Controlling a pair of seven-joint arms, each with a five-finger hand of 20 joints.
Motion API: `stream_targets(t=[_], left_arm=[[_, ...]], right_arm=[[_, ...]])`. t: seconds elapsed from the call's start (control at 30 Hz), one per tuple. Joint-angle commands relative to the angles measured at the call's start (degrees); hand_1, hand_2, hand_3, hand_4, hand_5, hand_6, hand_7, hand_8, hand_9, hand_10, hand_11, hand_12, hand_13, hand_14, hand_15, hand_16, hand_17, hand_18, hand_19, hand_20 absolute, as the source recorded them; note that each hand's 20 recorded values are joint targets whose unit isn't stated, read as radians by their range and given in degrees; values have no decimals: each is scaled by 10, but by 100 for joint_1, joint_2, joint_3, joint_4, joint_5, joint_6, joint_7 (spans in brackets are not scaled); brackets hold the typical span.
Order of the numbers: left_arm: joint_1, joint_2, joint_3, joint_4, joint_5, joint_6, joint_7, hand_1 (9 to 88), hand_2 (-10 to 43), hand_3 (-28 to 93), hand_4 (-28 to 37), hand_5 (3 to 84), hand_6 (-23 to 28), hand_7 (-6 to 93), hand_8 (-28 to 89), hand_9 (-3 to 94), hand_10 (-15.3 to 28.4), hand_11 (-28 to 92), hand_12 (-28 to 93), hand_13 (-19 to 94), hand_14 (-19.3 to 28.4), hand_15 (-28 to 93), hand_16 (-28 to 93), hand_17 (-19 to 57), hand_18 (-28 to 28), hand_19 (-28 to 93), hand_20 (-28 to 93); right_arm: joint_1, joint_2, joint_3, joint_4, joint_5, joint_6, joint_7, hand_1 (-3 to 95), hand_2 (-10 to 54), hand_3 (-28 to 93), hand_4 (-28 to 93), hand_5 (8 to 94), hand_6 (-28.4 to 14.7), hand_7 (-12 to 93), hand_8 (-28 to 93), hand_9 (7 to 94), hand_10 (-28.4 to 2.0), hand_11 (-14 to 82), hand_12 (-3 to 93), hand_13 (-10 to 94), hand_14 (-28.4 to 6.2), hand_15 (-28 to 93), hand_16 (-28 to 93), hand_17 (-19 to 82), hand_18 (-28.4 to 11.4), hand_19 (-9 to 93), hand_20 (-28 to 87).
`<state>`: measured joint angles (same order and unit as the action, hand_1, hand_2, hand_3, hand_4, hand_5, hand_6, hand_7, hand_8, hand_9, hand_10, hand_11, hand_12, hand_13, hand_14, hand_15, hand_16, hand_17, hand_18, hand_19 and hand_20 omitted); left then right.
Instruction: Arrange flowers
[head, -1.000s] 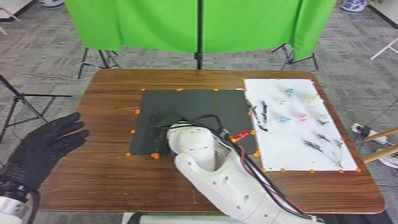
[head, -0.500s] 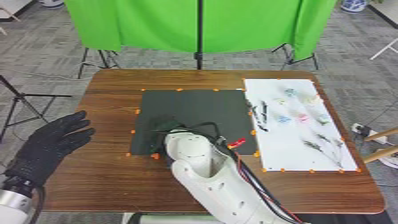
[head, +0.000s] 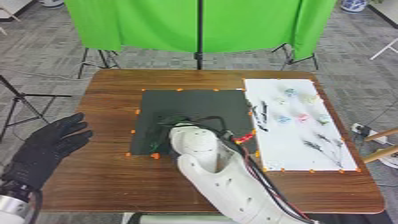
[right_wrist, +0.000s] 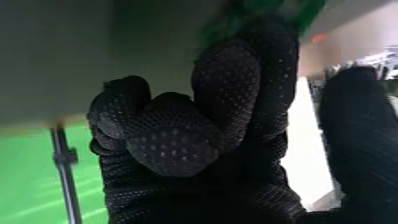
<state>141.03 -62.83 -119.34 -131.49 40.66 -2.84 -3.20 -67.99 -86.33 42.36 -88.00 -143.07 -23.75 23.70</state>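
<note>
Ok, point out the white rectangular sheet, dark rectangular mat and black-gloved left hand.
White rectangular sheet (head: 282, 157): head view, bare near part.
Dark rectangular mat (head: 211, 104): head view, bare far part.
Black-gloved left hand (head: 40, 146): head view, middle.

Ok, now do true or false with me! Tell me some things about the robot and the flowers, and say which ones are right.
1. The white board is to the right of the dark mat. True.
2. The pink flower is lying on the dark mat. False: the pink flower is on the white board.
3. The robot's left hand is holding a flower. False: the left hand is open and has nothing in it.
4. Part of the robot's right arm is over the dark mat. True.
5. The cloth behind the table is red. False: the cloth is green.
</note>
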Motion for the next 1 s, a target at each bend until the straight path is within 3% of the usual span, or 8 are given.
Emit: stream_targets(t=[0.03, 0.17, 0.33, 0.43, 0.6, 0.7, 0.77, 1.0], left_arm=[[247, -211, -44, -50, 30, 111, 155, 298, 20, 685, -236, 395, 40, 186, -100, 352, 109, 242, 165, 283, 149, 373, -24, -55, 219, 511, 11], [375, -260, -88, -97, 20, 150, 250, 299, 21, 684, -238, 396, 41, 186, -100, 352, 112, 244, 165, 282, 150, 376, -23, -55, 219, 512, 13], [450, -275, -106, -124, 10, 180, 295, 298, 22, 684, -235, 399, 44, 190, -102, 353, 116, 252, 165, 281, 153, 387, -23, -56, 220, 514, 15], [360, -246, -108, -103, 46, 148, 267, 298, 22, 684, -234, 399, 44, 191, -103, 353, 117, 253, 163, 281, 153, 390, -25, -56, 220, 514, 15], [457, -265, -126, -126, 52, 162, 329, 298, 24, 683, -234, 400, 45, 192, -104, 353, 118, 256, 162, 281, 153, 394, -27, -56, 220, 514, 15], [505, -270, -147, -131, 62, 153, 362, 296, 23, 684, -234, 399, 45, 192, -105, 353, 118, 257, 161, 281, 153, 396, -27, -56, 220, 514, 14], [485, -229, -155, -126, 59, 165, 394, 296, 23, 684, -234, 398, 44, 192, -105, 353, 118, 257, 161, 281, 154, 397, -28, -56, 221, 515, 14], [497, -255, -207, -115, 94, 73, 328, 293, 23, 688, -237, 394, 44, 201, -109, 350, 119, 264, 159, 278, 155, 405, -33, -59, 222, 519, 13]], right_arm=[[225, 789, 855, -1008, 629, -330, -171, 100, 39, 761, -282, 840, 2, 597, -158, 937, -80, 455, 251, 924, -47, 637, 297, 456, -212, 932, 252], [269, 1667, 1434, -1371, 1020, -134, 70, 98, 52, 742, -282, 792, -9, 566, -173, 919, -95, 407, 313, 864, -58, 672, 294, 399, -212, 927, 233], [239, 2763, 2141, -1819, 2250, -420, 751, 138, 53, 730, -269, 762, -22, 495, -182, 863, -109, 426, 312, 811, -76, 695, 278, 358, -206, 900, 223], [-100, 3490, 2498, -2138, 1957, -350, 728, 150, 56, 728, -261, 771, -26, 436, -179, 859, -112, 424, 306, 802, -81, 696, 267, 354, -205, 896, 220], [-1033, 4310, 3356, -2497, 2020, -463, 1110, 150, 42, 737, -268, 757, -26, 416, -178, 833, -115, 427, 307, 787, -80, 694, 266, 343, -205, 888, 221], [-1921, 4607, 3999, -2744, 1690, -432, 1112, 159, 31, 736, -272, 727, -37, 356, -182, 794, -126, 429, 305, 763, -84, 689, 260, 339, -205, 877, 220], [-2445, 4675, 4427, -2846, 1507, -710, 1191, 168, 21, 738, -273, 720, -36, 353, -179, 781, -126, 430, 305, 751, -85, 686, 257, 336, -204, 875, 219], [-3960, 4685, 5600, -2982, 1541, -622, 1652, 231, -55, 693, -282, 688, -30, 377, -186, 750, -122, 446, 291, 725, -83, 685, 236, 330, -200, 869, 226]])
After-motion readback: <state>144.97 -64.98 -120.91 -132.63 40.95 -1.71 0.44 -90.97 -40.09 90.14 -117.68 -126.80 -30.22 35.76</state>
